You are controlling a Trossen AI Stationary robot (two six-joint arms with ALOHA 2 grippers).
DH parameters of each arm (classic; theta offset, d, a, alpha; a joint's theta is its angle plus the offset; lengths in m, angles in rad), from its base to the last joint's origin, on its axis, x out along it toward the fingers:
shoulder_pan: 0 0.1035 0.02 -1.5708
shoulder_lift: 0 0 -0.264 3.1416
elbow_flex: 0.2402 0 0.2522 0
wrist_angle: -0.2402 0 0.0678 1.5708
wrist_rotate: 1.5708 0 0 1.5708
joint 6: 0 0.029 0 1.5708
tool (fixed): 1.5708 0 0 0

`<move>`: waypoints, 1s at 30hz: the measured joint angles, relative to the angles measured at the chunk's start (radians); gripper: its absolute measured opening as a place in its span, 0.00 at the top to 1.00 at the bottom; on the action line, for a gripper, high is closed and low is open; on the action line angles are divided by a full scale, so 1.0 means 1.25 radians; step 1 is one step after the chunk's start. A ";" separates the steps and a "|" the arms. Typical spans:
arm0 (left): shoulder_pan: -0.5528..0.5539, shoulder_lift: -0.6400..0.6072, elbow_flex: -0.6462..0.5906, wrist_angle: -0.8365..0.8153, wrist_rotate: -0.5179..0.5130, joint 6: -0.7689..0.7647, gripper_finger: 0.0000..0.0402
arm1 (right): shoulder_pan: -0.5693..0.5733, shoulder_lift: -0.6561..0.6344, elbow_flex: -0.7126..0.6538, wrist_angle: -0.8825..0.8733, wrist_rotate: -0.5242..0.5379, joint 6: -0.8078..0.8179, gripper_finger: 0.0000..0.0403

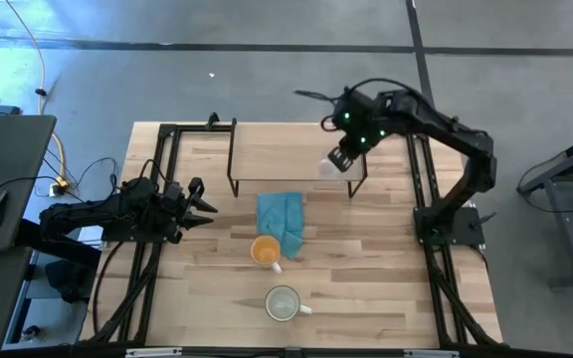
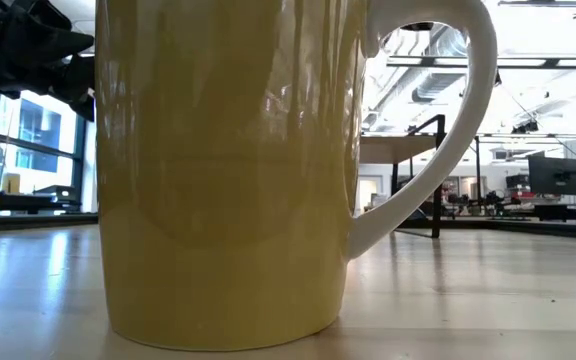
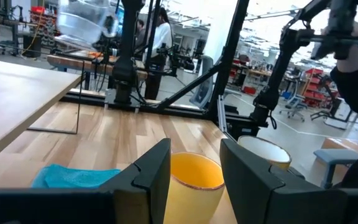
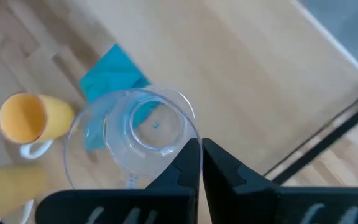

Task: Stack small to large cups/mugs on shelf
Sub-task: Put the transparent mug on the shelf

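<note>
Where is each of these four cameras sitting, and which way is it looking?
High view: overhead, straight down on the table; both arms show.
Low view: at tabletop height, facing the cream mug.
Left wrist view: on the left arm, past its open hand toward the orange mug.
Right wrist view: on the right arm, above the shelf; its shut hand pinches the glass cup.
Shared: both wrist views show the teal cloth.

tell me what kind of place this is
Most likely a robotics lab or workshop: a black-framed wooden table on bare concrete, more workbenches and metal rigs across an open hall, and exposed ceiling ducts.
</note>
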State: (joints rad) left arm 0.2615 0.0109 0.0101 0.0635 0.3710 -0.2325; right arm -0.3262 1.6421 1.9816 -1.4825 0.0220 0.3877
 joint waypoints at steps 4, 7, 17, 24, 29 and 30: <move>0.000 0.000 0.000 0.000 -0.004 0.000 0.68 | -0.063 0.000 0.000 -0.002 0.000 -0.014 1.00; 0.000 0.000 0.000 0.000 -0.004 0.000 0.68 | -0.105 0.001 0.000 -0.001 0.000 -0.024 1.00; 0.000 0.000 0.000 0.000 -0.009 0.000 0.68 | -0.175 0.104 0.000 0.001 -0.046 -0.075 1.00; 0.000 0.000 0.000 0.000 -0.009 0.000 0.68 | -0.213 0.135 0.000 -0.038 -0.028 -0.093 1.00; 0.000 0.000 0.000 -0.001 -0.009 0.000 0.68 | -0.228 0.129 0.000 -0.049 0.014 -0.087 1.00; 0.000 0.000 0.000 -0.001 -0.009 0.000 0.68 | -0.228 0.129 0.000 -0.049 0.016 -0.087 1.00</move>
State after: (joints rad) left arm 0.2619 0.0113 0.0101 0.0628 0.3602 -0.2328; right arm -0.6109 1.8030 1.9820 -1.5436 0.0419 0.2788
